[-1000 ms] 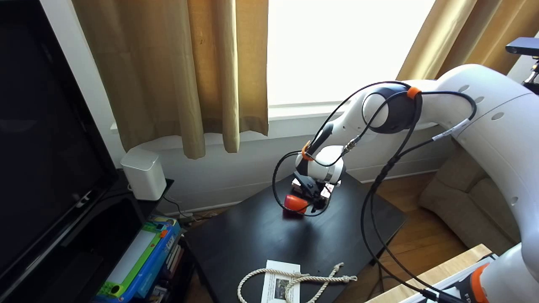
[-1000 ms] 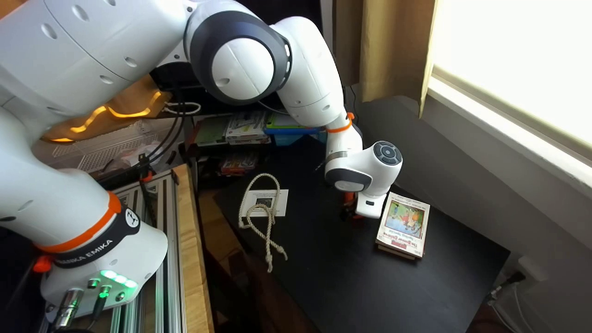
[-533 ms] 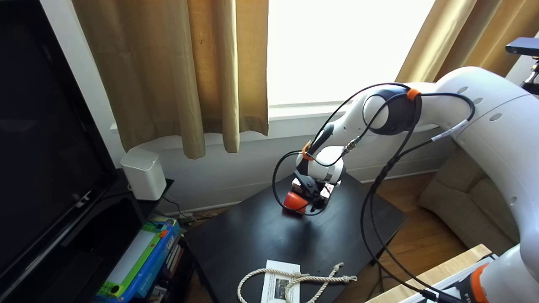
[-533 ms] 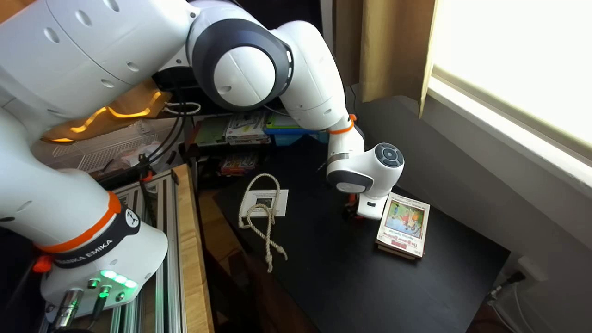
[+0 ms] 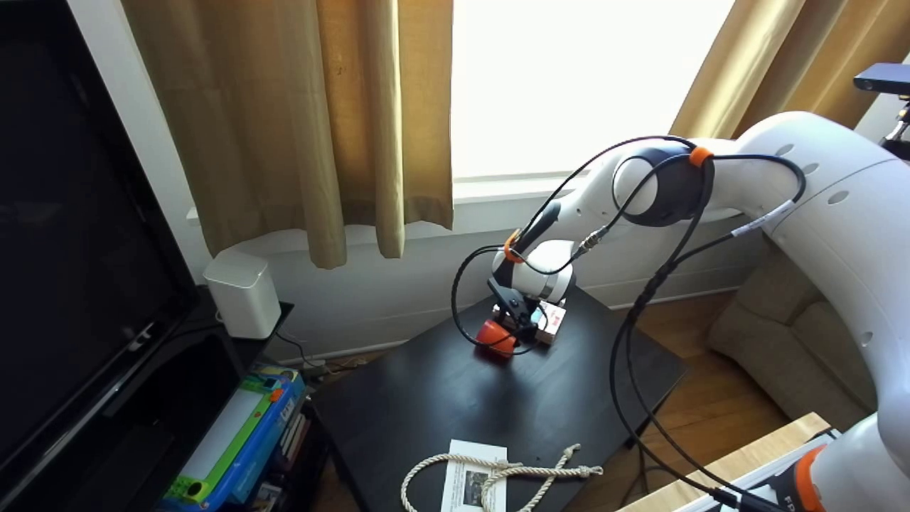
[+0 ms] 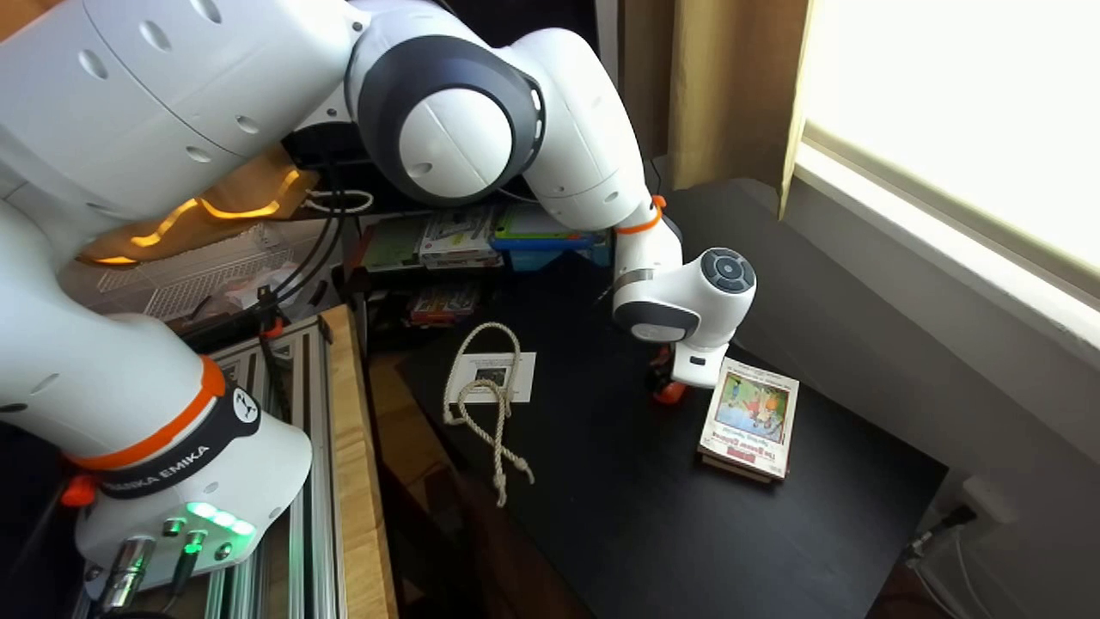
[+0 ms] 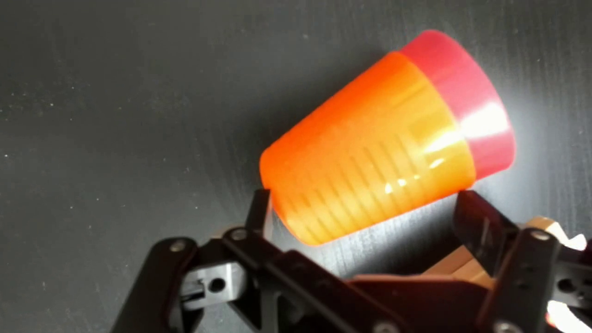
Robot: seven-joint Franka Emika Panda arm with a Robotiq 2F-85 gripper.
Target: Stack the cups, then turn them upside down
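**In the middle of the wrist view, nested cups (image 7: 370, 157) lie on their side, not yet upended**

At the lower left of that view, one fingertip (image 7: 257, 212) of the gripper (image 7: 365, 199) stands at the base of the orange cup (image 7: 365, 152); whether it touches, I cannot tell. That cup lies across the middle, mouth toward the upper right, where the red cup (image 7: 465, 88) sticks out of it. At the lower right, the other fingertip (image 7: 483, 226) stands just beside the orange rim. The jaws are spread wide and grasp nothing.

The risks run the same way. On the left, closing now might shove the base and set the pair rolling, since rounded walls rest on a smooth-looking table (image 7: 115, 115). In the middle, a squeeze from end to end could slip off the taper. At the upper right, the red cup may slide out if the pair is tipped mouth down. At the right of an exterior view, a wide swing could knock the stack of books.

The count, left to right there: one rope (image 6: 498, 444) lying across one card (image 6: 488, 363), one gripper, one small stack of books. Cups: two that I can make out, one orange, one red; any further one inside would be hidden.
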